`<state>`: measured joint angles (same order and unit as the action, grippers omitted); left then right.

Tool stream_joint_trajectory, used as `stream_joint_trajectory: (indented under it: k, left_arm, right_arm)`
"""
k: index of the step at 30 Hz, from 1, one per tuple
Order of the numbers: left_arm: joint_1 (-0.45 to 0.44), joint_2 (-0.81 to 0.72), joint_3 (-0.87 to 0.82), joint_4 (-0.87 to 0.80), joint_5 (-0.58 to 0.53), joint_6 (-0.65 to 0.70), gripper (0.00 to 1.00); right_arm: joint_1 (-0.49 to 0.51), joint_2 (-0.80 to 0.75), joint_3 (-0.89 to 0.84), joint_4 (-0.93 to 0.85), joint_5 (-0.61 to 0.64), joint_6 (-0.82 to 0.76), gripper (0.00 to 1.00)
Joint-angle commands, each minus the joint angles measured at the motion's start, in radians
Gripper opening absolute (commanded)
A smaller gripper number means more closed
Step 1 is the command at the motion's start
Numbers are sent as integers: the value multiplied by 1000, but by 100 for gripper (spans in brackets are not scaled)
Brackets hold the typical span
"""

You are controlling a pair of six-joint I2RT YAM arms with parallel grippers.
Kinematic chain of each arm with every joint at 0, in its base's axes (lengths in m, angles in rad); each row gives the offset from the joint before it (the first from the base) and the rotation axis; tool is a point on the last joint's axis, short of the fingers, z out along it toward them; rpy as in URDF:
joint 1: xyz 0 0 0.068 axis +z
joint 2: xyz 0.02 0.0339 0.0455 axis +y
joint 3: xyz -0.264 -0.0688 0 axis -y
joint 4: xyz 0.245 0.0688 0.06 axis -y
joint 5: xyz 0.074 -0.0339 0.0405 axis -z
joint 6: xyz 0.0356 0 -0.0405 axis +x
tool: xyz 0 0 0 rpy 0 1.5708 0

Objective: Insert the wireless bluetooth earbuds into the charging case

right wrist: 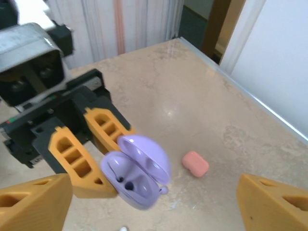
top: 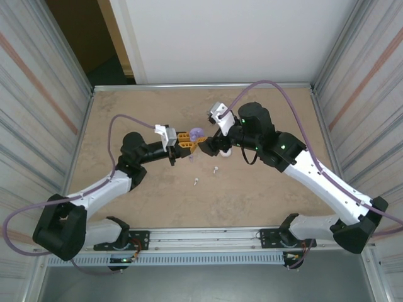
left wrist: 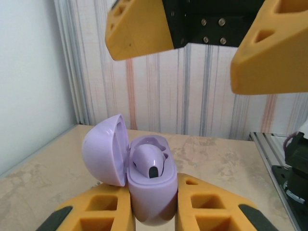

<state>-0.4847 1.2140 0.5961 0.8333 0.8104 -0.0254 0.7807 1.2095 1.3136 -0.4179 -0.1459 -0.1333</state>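
Observation:
My left gripper point(left wrist: 151, 211) is shut on the lilac charging case point(left wrist: 149, 192), which it holds upright above the table with its lid point(left wrist: 103, 149) swung open. One purple earbud point(left wrist: 150, 161) sits in the case's well. The same case point(right wrist: 134, 180) hangs between and beyond my right gripper's wide-apart fingers point(right wrist: 33, 204). My right gripper point(right wrist: 154, 211) is open and holds nothing; from the left wrist it point(left wrist: 207, 67) hovers just above the case. A small purple earbud point(right wrist: 164, 190) lies by the case's lower edge. In the top view the grippers point(top: 187, 143) point(top: 211, 146) meet at mid-table.
A coral-pink closed case point(right wrist: 195, 163) lies on the table beyond the lilac one. Two white earbuds point(top: 216, 168) point(top: 196, 182) lie loose nearer the arm bases. Corrugated walls point(top: 38, 94) close in both sides of the table.

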Motion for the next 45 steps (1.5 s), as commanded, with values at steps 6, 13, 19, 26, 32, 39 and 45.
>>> stream_joint_trajectory:
  k: [6,13,19,26,32,39,45]
  left_arm:
    - [-6,-80,-55,13,-197,32,0]
    - [-4,-130,-104,40,-343,27,0]
    - [-4,-186,-142,75,-443,6,0]
    - [-5,-274,-165,61,-470,6,0]
    - [-4,-335,-173,44,-458,7,0]
    - [-4,-381,-180,23,-463,14,0]
    - [-4,-403,-192,20,-478,22,0]
  right_arm:
    - [-94,-81,-90,126,-58,164,99]
    - [-186,-76,-134,162,-130,351,99]
    - [-259,-67,-199,225,-170,531,99]
    - [-267,-17,-223,200,-168,564,99]
    - [-262,45,-252,228,-183,607,100]
    - [-227,167,-212,187,-220,625,100]
    - [-210,315,-127,120,-351,624,96]
